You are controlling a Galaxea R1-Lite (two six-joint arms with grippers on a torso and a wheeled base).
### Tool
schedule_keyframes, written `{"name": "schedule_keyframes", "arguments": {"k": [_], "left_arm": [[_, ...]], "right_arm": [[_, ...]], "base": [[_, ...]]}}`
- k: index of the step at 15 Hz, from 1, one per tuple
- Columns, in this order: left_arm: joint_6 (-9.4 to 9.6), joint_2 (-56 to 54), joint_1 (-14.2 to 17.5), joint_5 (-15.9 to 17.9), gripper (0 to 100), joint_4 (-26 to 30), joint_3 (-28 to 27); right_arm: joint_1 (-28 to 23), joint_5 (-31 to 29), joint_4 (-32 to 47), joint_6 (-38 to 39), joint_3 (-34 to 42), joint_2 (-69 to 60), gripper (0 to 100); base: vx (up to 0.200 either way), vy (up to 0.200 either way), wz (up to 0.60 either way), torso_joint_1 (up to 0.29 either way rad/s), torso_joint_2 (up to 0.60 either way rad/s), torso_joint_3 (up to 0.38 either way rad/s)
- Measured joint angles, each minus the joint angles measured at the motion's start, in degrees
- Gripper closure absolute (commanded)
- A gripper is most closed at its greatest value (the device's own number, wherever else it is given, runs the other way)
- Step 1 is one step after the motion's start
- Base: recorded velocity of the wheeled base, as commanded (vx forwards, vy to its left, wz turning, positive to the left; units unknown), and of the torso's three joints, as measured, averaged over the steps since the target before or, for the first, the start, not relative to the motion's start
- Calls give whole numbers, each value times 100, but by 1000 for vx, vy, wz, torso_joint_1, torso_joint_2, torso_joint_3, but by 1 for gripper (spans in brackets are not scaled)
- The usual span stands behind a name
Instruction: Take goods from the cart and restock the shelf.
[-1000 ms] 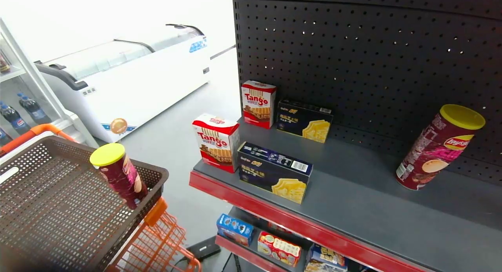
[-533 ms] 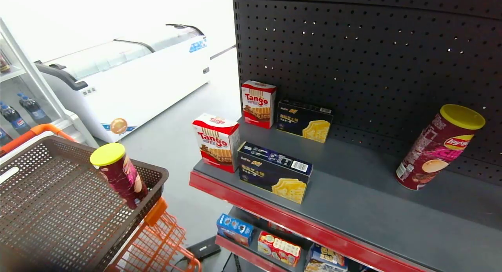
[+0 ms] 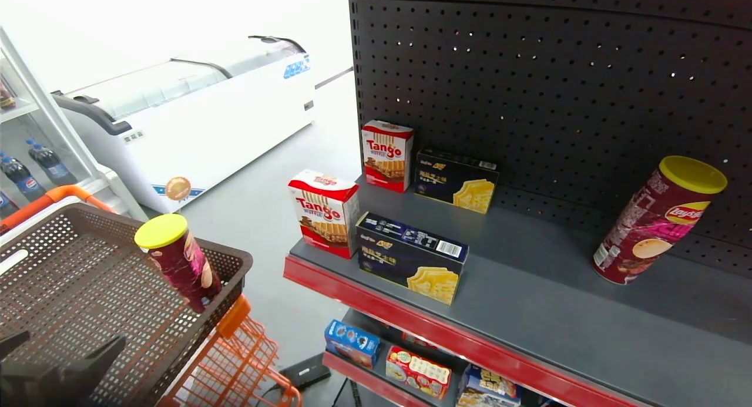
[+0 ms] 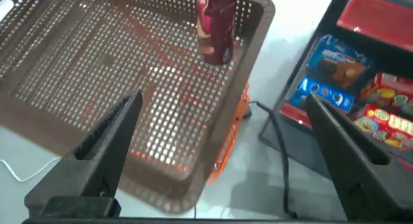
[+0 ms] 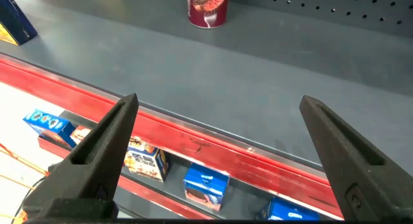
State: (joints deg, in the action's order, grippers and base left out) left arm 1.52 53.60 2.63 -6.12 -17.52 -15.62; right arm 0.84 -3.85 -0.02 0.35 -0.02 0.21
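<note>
Two red wafer boxes [image 3: 323, 213] and two dark biscuit boxes [image 3: 411, 257] crowd the grey shelf [image 3: 546, 301] toward nine o'clock. A maroon chip can [image 3: 658, 219] stands at three o'clock. The brown cart basket [image 3: 76, 289] holds a second can [image 3: 178, 260] at its two o'clock corner.

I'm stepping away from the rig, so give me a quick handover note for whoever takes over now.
Left gripper: open, empty, over the cart basket.
Right gripper: open, empty, by the shelf front.
Things: one chip can stands in a basket corner; a second can and four boxes are on the shelf.
Done: shelf partly stocked.
Left: pick the basket can and shelve it.
</note>
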Motion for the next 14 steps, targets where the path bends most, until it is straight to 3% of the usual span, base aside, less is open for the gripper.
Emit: {"name": "schedule_keyframes", "arguments": {"k": [3,5,8,11,14], "left_arm": [[-46,1541,41,22,0,-2263,215],[61,2550,98,16,0,-3577,276],[204,4008,205,2,0,-4946,112],[257,5064,271,-66,0,-5737,-152],[261,5809,323,-90,0,-5920,-588]], "right_arm": [[4,-2,0,-2,2,0,0],[4,-2,0,-2,2,0,0],[0,-2,2,0,2,0,0],[0,-2,0,-2,2,0,0],[4,-2,0,-2,0,0,0]], "base": [[0,0,0,0,0,0],[0,0,0,0,0,0],[0,0,0,0,0,0],[0,0,0,0,0,0],[0,0,0,0,0,0]]}}
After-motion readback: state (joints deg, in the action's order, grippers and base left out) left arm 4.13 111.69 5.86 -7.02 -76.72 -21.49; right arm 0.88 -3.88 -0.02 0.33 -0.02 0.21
